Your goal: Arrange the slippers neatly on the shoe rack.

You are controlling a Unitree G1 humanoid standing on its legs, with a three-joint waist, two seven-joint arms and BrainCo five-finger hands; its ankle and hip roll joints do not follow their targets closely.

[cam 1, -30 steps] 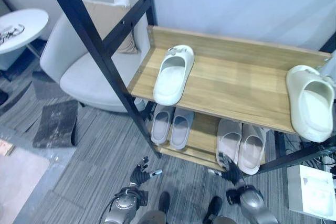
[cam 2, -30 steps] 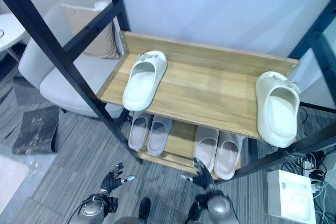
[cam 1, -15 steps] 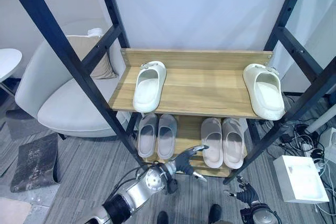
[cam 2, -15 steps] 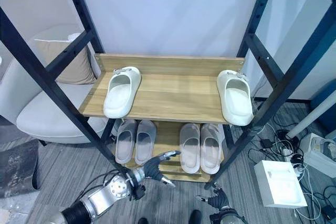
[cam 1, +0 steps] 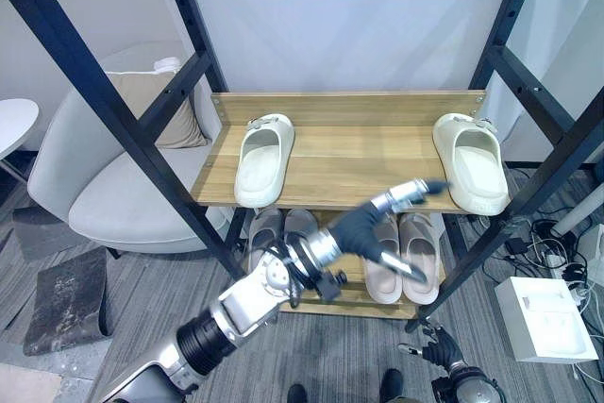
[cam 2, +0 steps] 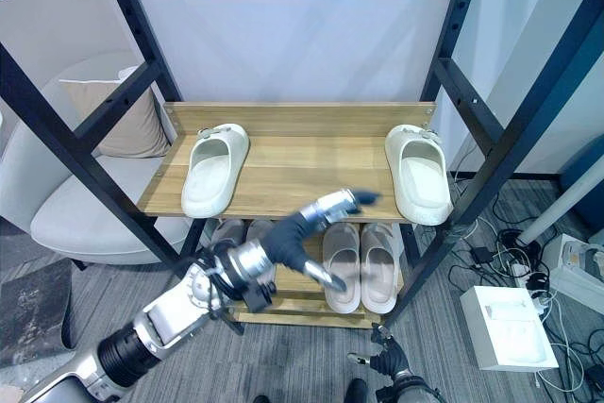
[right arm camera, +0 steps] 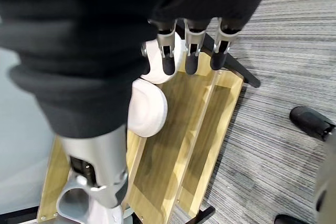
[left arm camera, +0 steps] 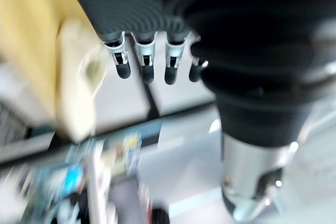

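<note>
Item: two cream slippers on the rack (cam 1: 342,193) top shelf, left slipper (cam 1: 263,159) and right slipper (cam 1: 470,162) well apart at opposite ends; two grey pairs (cam 1: 408,254) sit on the lower shelf. We judge the cream ones light, thick moulded foam, springy, not fragile, fairly grippy; best taken across the strap or by the side wall at mid-length. Our left hand (cam 1: 370,226) reaches toward the right slipper, fingers straight, holding nothing; our right hand (cam 1: 442,354) hangs low, fingers relaxed.

Matt foam-like slippers (cam 1: 264,145); wooden shelf (cam 1: 368,153); black metal frame (cam 1: 184,120).
</note>
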